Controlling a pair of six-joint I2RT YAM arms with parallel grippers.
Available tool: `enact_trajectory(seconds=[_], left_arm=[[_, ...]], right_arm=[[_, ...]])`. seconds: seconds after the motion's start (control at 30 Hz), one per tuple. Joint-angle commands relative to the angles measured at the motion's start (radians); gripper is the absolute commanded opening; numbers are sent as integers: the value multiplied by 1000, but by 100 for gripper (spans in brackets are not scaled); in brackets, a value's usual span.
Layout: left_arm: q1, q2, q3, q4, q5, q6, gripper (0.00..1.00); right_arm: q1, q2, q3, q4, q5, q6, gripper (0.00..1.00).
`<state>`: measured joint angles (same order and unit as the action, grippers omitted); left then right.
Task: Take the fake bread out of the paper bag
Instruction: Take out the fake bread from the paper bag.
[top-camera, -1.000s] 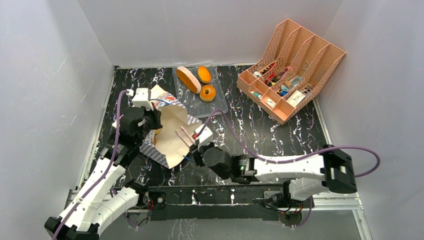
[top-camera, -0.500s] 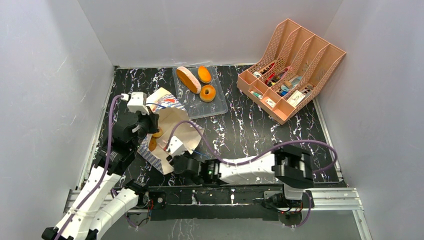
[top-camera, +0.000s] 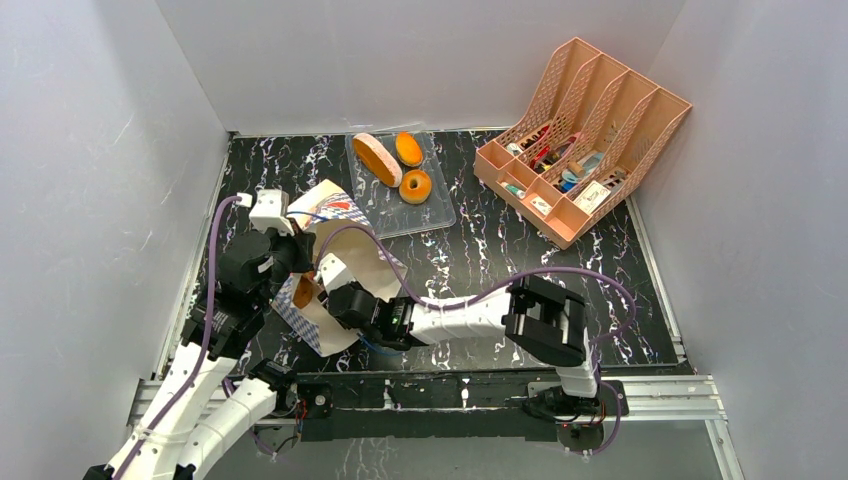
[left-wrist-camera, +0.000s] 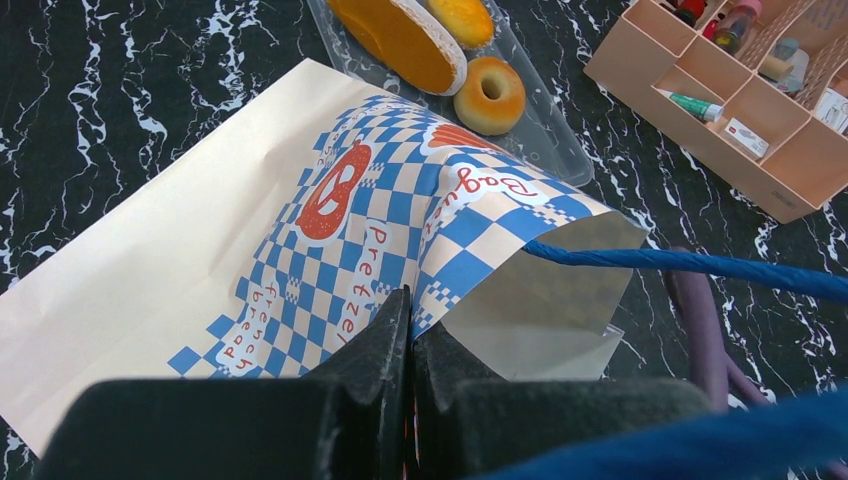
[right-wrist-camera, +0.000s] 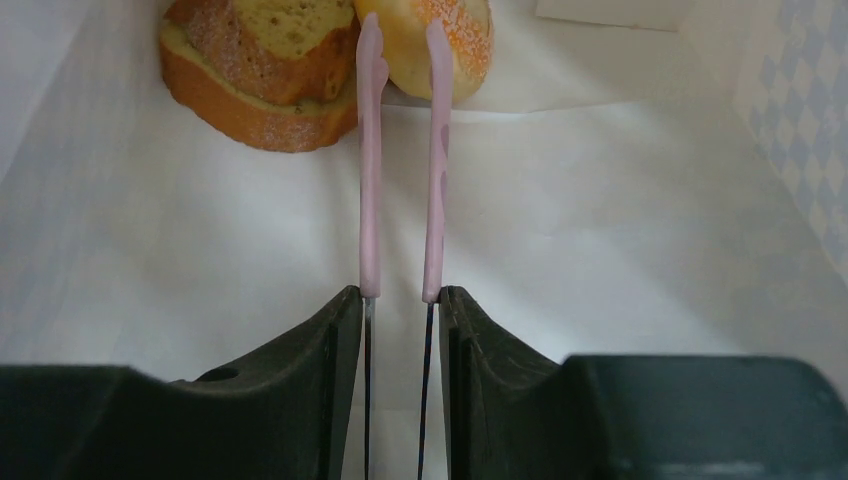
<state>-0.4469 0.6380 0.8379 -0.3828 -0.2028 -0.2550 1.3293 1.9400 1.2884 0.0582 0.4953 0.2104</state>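
Black surface (top-camera: 480, 255) veined with white marbling. The paper bag (left-wrist-camera: 200, 270) is pale tan, with a blue-and-white checkered band carrying orange-red pretzel shapes and red lettering. Its cord handle (left-wrist-camera: 680, 262) is blue. Inside the bag, the paper looks white and the fake bread (right-wrist-camera: 260, 70) is golden orange with a browner, speckled crust. The right pincer (right-wrist-camera: 400, 35) has pale pink fingers on black mounts. Peach-pink lattice file organizer (top-camera: 590, 110). White-and-black arms (top-camera: 465, 318), purple cable (left-wrist-camera: 700, 320).

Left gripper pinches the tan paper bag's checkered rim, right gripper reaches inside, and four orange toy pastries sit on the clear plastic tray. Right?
Not four: the top view shows three on the clear plastic tray: oval loaf, round bun, ring donut. Rest holds.
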Motion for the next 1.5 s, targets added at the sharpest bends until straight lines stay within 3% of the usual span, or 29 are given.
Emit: enact_trajectory(seconds=[0.0, 1.47], left_arm=[[4, -6, 38, -6, 20, -7, 0], [4, -11, 46, 1, 43, 17, 0]], right_arm=[[-12, 23, 81, 5, -26, -44, 31], [-26, 152, 179, -49, 64, -177, 40]])
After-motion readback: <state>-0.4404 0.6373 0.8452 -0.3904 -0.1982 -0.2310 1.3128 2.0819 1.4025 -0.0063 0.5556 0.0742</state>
